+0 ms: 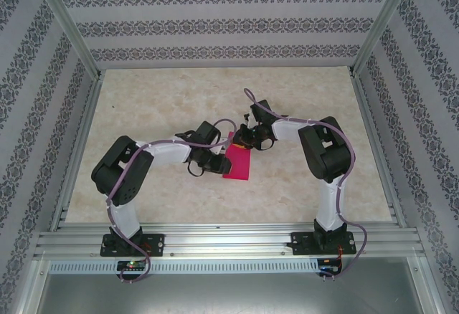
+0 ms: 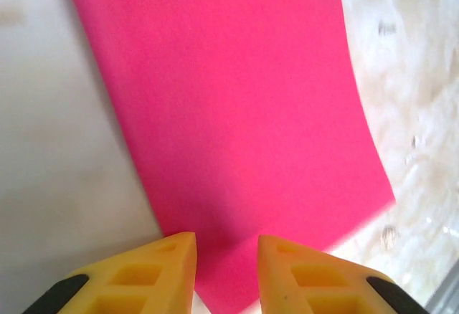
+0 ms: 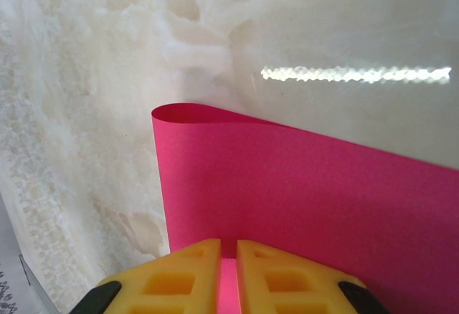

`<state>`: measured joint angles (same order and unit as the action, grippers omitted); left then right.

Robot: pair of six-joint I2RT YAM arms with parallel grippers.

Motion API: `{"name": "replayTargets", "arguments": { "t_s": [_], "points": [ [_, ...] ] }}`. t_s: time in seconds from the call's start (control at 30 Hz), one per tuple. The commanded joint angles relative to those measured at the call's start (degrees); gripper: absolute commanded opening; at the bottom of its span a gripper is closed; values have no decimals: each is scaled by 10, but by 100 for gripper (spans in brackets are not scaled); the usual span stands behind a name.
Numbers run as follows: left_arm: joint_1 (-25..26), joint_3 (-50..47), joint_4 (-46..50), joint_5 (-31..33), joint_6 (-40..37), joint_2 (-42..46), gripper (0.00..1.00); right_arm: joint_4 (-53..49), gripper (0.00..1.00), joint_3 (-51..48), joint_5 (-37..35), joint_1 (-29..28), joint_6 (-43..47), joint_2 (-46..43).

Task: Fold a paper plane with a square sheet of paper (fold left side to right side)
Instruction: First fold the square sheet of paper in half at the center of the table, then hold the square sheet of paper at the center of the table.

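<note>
The square sheet of paper (image 1: 239, 165) is bright magenta-pink and lies near the table's middle, bent over on itself into a narrow upright rectangle. My left gripper (image 1: 217, 162) is at its left edge. In the left wrist view the yellow fingers (image 2: 172, 267) stand apart over the sheet (image 2: 237, 113), so that gripper (image 2: 226, 239) is open with a corner of the paper under the gap. My right gripper (image 1: 244, 142) is at the sheet's top edge. In the right wrist view it (image 3: 229, 242) is shut on the paper (image 3: 301, 192), whose far edge curls over in a soft loop.
The table (image 1: 143, 113) is pale with a marble pattern, walled in by patterned panels. Aluminium rails (image 1: 229, 239) run along the near edge where both arm bases are bolted. A bright strip of reflected light (image 3: 355, 74) lies on the table beyond the paper.
</note>
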<state>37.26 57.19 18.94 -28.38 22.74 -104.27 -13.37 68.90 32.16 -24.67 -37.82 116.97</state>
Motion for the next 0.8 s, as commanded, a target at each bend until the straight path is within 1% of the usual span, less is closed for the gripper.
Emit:
{"name": "replayTargets", "arguments": {
  "t_s": [0.0, 0.13, 0.27, 0.37, 0.53, 0.63, 0.77],
  "points": [
    [21, -27, -16, -42, -16, 25, 31, -27, 16, -2, -50, -4, 12, 36],
    [31, -40, -20, -47, -12, 35, 32, -29, 16, -4, -48, -4, 13, 37],
    [37, -51, -3, -35, -12, 48, 32, -28, 16, -5, -48, -4, 14, 36],
    [37, -59, -3, -26, -1, 74, 33, -24, 16, -5, -44, -5, 14, 34],
    [24, -20, -6, -37, 13, 113, 39, -23, 16, -5, -40, -5, 16, 31],
    [11, 8, -13, -49, 21, 99, 40, -23, 16, -6, -40, -6, 16, 29],
    [10, 54, 10, -55, 0, 32, 39, -23, 16, -5, -40, -6, 16, 27]
  ]
}}
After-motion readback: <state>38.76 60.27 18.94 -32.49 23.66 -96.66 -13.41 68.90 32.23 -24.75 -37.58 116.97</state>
